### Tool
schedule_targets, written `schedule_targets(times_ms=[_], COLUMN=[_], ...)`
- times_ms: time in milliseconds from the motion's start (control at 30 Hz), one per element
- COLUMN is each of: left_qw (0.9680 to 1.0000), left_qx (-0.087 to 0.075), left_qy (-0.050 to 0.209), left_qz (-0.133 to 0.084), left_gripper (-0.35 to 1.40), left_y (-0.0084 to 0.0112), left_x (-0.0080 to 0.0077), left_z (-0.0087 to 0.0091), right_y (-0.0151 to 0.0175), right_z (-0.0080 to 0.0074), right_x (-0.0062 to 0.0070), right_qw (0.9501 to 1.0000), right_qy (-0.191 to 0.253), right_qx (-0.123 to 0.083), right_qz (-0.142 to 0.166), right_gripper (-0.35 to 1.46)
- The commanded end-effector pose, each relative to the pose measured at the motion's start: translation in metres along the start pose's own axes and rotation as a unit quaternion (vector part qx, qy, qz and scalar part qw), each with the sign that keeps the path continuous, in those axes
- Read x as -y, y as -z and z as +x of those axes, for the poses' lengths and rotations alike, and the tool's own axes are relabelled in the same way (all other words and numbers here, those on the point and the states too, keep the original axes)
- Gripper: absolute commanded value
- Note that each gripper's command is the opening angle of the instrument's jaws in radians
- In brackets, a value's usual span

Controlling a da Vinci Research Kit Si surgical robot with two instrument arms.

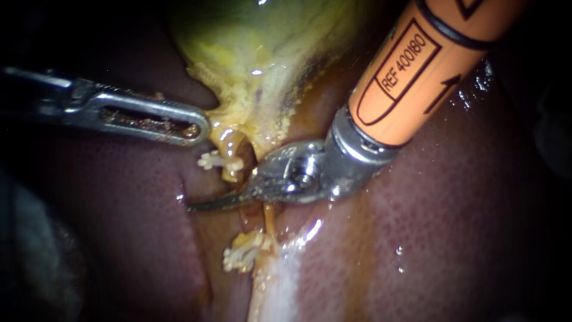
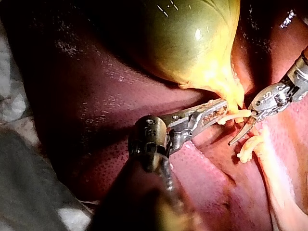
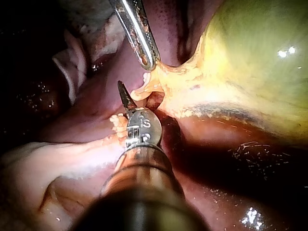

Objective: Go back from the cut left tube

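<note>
The left tube is cut in two. Its upper stump (image 1: 231,149) hangs from the gallbladder's neck and carries a white clip (image 1: 213,161). Its lower stump (image 1: 269,217) ends at white clips (image 1: 241,253) on the liver. My right instrument (image 1: 199,206) comes in on an orange shaft, its thin blades shut and lying across the gap between the two stumps. My left instrument (image 1: 202,128) has slotted jaws shut on yellow tissue at the gallbladder's neck (image 1: 223,122). The left wrist view shows that hold (image 2: 222,108) with the blades (image 2: 232,141) just beside it.
The yellow-green gallbladder (image 1: 262,53) fills the upper middle. Dark red liver (image 1: 447,226) lies all around. A pale band of tissue (image 1: 280,280) runs down from the lower clips. Wet amber fluid shines near the right instrument's wrist.
</note>
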Motion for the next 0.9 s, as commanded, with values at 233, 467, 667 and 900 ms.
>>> schedule_targets(times_ms=[233, 467, 667, 900], left_qw=[1.0, 1.0, 1.0, 1.0], left_qx=[0.0, 0.0, 0.0, 0.001], left_qy=[0.0, 0.0, 0.0, -0.001], left_qz=[0.0, 0.0, 0.0, -0.002], left_gripper=[-0.35, -0.35, -0.35, -0.35], left_y=[0.0, 0.0002, 0.0002, 0.0006], left_x=[0.0001, 0.0003, 0.0004, 0.0009], left_z=[0.0, 0.0, 0.0, 0.0001], right_y=[-0.0003, -0.0005, -0.0001, 0.0025], right_z=[0.0002, 0.0003, 0.0, -0.0018], right_x=[0.0005, 0.0006, 0.0007, 0.0028], right_qw=[0.9992, 0.9991, 0.9988, 0.9892], right_qy=[0.029, 0.031, 0.04, 0.102], right_qx=[-0.018, -0.019, -0.018, -0.057], right_qz=[-0.023, -0.024, -0.023, -0.088], right_gripper=[0.79, 1.15, 1.25, 1.43])
